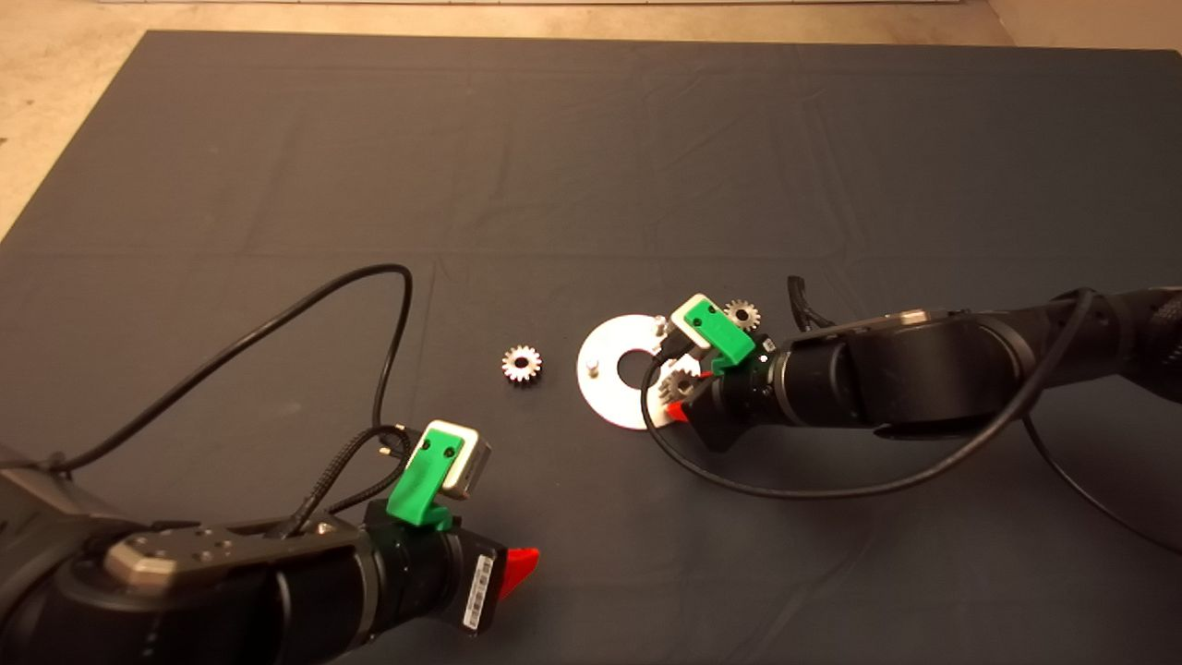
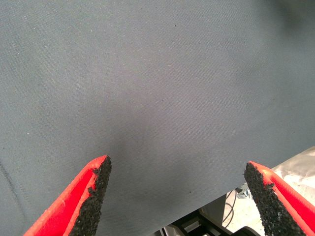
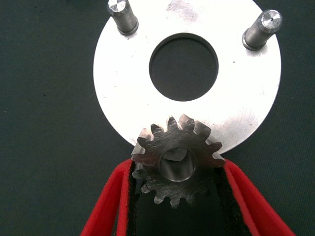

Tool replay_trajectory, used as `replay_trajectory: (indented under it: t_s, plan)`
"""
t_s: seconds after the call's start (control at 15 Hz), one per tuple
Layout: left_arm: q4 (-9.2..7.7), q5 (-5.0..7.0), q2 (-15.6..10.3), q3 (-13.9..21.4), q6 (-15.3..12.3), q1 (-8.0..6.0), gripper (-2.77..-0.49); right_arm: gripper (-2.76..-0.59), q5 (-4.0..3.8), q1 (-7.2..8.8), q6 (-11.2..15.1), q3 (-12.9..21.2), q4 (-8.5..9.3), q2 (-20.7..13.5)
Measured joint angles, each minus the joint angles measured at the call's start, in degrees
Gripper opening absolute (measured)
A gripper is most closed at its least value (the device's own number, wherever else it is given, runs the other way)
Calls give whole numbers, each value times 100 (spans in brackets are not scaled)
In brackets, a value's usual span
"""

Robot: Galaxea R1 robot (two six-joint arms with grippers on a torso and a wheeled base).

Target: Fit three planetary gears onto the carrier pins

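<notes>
A gear (image 3: 177, 164) sits right up close in the R wrist view, held flat btwn the red fingers (image 3: 110, 206) of the right gripper (image 3: 178, 196), jaws clenched on its toothed rim. Thru its round hole a bit of metal shows, prob. the 3rd pin, but can't tell if the gear is all the way down. It sits at the near edge of the silver disc (image 3: 123, 98). Two carrier pins (image 3: 120, 14) stand bare on the far side of the disc, one each side of the big centre hole.

From above, the disc (image 1: 605, 402) lies on the dark mat (image 1: 591, 166), near the middle of the surface. The right gripper (image 1: 679, 392) comes in from the R and covers the disc's R side. A 2nd gear (image 1: 741, 315) lies on the mat just behind that gripper, near the disc rim. A 3rd gear (image 1: 522, 363) lies flat on the mat, L of the disc, apart from it.

The left gripper (image 1: 517, 565) hangs low at the L, well apart from the gears. Its jaws are spread wide w/ nothing btwn them, only bare mat under.
</notes>
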Motion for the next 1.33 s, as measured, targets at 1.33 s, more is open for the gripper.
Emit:
replay_trajectory:
  t_s: [1.33]
  plan:
    - [-21, 0, -1, 20, -105, -106, -135, -244, 38, 5, -17, -145, -2, 5]
